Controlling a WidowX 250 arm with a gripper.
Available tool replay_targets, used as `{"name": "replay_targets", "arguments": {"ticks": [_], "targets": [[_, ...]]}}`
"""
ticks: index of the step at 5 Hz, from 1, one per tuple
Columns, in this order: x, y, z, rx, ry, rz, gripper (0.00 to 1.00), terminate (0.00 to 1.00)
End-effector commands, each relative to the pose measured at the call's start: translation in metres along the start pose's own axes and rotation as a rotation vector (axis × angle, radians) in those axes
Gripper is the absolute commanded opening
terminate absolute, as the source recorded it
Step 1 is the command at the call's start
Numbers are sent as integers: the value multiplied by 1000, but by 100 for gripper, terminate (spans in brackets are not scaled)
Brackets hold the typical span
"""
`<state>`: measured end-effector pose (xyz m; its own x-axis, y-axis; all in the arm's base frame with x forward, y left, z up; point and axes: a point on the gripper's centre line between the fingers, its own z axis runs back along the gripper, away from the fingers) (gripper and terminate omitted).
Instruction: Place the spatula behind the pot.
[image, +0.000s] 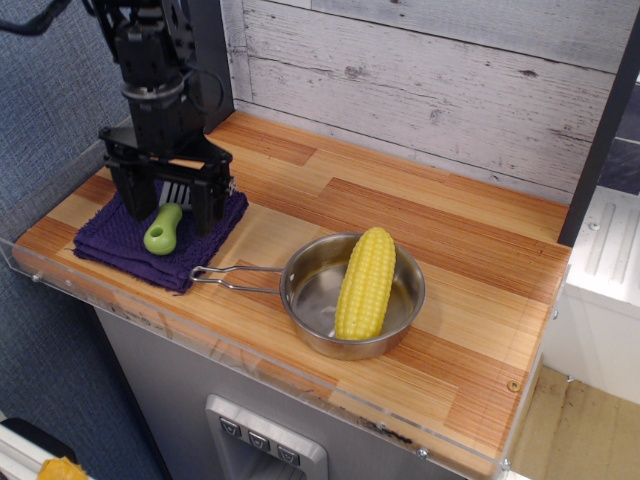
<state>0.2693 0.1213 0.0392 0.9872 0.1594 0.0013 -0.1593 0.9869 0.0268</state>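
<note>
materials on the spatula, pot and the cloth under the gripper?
Spatula: lime-green handle, smooth with a dull sheen, likely plastic; grey slotted blade looks metallic, mostly hidden by the gripper.
Pot: shiny silver with mirror reflections inside and a thin wire-loop handle, probably steel.
Cloth: dark purple, nubby woven texture, folded, soft edges; looks like a cotton dishcloth.
</note>
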Motion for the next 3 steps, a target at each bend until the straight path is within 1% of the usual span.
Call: {"name": "replay_targets", "arguments": {"ticks": [1, 2, 3], "targets": [[6, 8, 13, 12, -68, 16, 100, 0], [5, 10, 9, 16, -68, 28, 100, 0], [4, 12, 1, 15, -51, 38, 100, 0]]}}
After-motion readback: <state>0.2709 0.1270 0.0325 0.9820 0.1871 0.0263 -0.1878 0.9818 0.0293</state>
